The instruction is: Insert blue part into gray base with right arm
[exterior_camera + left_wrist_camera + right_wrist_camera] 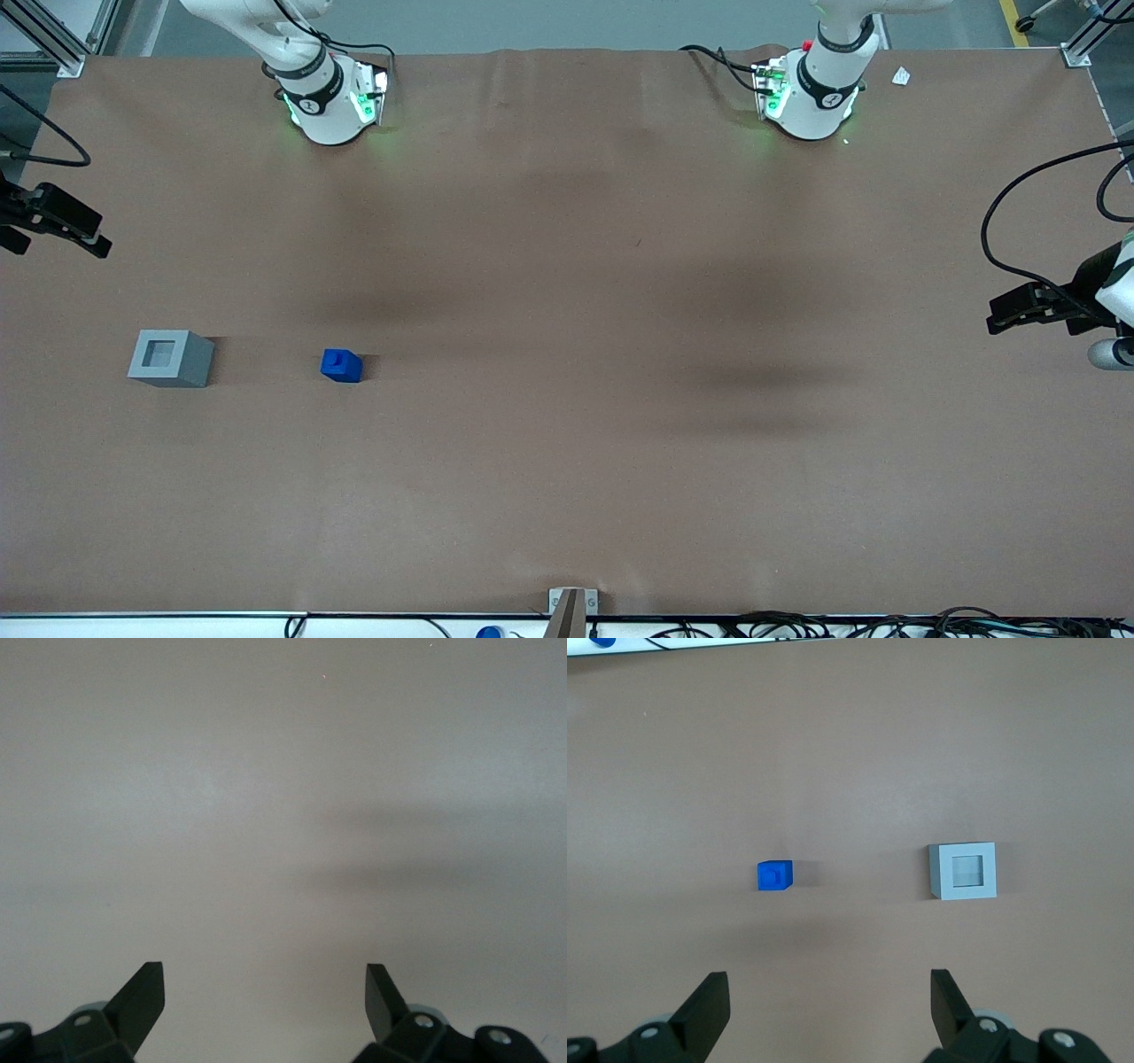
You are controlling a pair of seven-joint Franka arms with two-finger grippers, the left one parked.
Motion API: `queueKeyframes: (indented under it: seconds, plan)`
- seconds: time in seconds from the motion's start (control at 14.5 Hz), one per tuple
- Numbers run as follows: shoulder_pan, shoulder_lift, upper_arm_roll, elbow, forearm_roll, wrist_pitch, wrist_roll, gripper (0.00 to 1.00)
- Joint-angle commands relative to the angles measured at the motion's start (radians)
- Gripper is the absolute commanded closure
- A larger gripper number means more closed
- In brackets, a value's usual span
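A small metal bracket [572,602] sits at the counter edge nearest the front camera, with black cables [886,625] bunched along that same edge. Farther in, the counter [567,443] — covered in plain brown sheeting — carries only two loose items.

The blue part [341,365] rests on the counter toward the working arm's end, its narrower stub facing up. The gray base [170,358] stands at about the same depth from the front camera, well apart from the blue part and closer still to the working arm's end of the counter. Its square recess faces up and holds nothing. Both items also appear in the right wrist view: blue part [774,875], gray base [963,871], each standing free with bare counter between them.

The right arm's gripper [55,221] hangs above the counter at the working arm's end, farther from the front camera than both items and touching neither. In the right wrist view the gripper [830,1005] shows its jaws spread wide apart — nothing is held between them.

Farthest from the front camera, the right arm [306,66] rises from its white base, which shows green indicator lights.
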Motion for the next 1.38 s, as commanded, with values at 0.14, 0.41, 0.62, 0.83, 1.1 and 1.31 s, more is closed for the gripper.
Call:
queueKeyframes:
  seconds: [0.14, 0.41, 0.62, 0.83, 1.1, 1.31]
  plan:
    - [-0.015, -0.019, 0.014, -0.016, 0.009, 0.000, 0.014, 0.00]
    - [-0.012, -0.018, 0.016, -0.018, 0.010, -0.001, 0.014, 0.00]
    - [-0.007, -0.018, 0.017, -0.019, 0.015, 0.000, 0.014, 0.00]
    - [-0.007, -0.019, 0.017, -0.021, 0.015, -0.007, 0.014, 0.00]
    - [-0.003, -0.010, 0.019, -0.027, 0.017, 0.005, 0.016, 0.00]
    - [0.037, 0.010, 0.020, -0.038, 0.017, 0.029, 0.014, 0.00]
